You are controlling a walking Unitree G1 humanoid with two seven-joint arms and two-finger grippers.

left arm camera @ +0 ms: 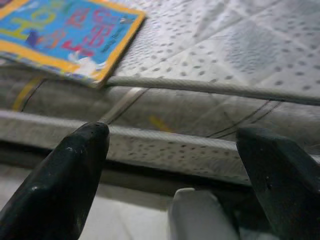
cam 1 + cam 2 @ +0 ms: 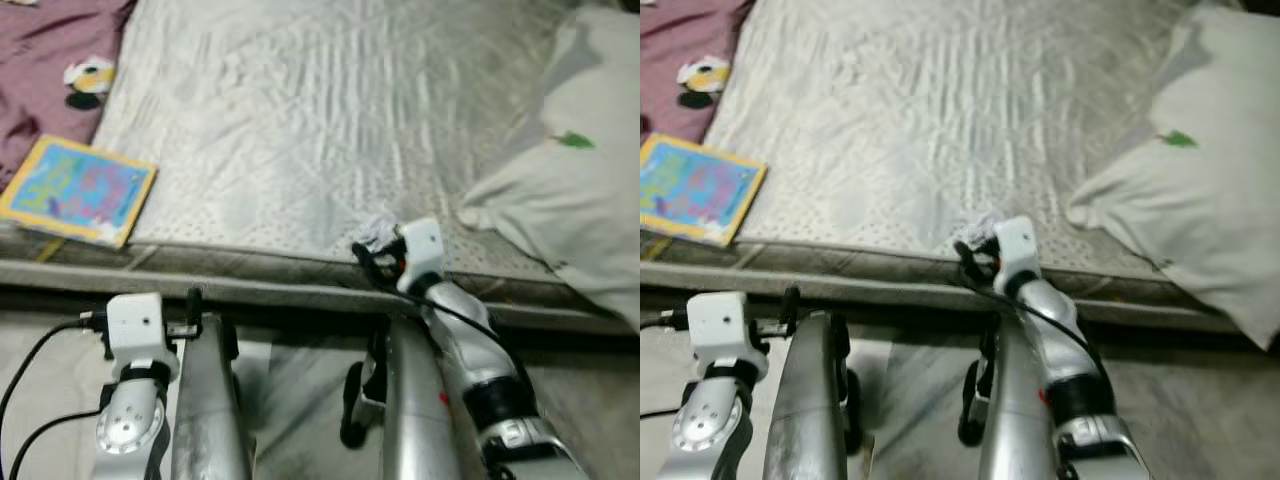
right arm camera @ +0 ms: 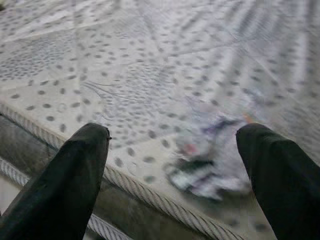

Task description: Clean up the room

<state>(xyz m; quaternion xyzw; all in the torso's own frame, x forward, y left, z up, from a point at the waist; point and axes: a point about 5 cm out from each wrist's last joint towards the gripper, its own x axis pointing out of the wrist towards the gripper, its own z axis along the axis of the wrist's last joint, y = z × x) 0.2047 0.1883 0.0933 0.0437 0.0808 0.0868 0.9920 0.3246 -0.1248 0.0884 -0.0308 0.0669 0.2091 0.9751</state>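
Observation:
A small crumpled scrap of paper or wrapper [image 3: 210, 162] lies on the bare mattress [image 2: 330, 120] near its front edge. My right gripper [image 3: 175, 170] hovers just short of the scrap, open, with the scrap between the lines of its two fingers. The scrap [image 2: 375, 232] also shows just beyond my right wrist. My left gripper [image 1: 175, 165] is open in front of the mattress side, low, with nothing in it. A colourful children's book [image 2: 78, 190] lies at the mattress's front left corner.
A white pillow [image 2: 575, 190] lies on the right of the mattress. A maroon blanket [image 2: 45, 60] with a small black and yellow cartoon print covers the far left. The bed's edge runs across just before my arms.

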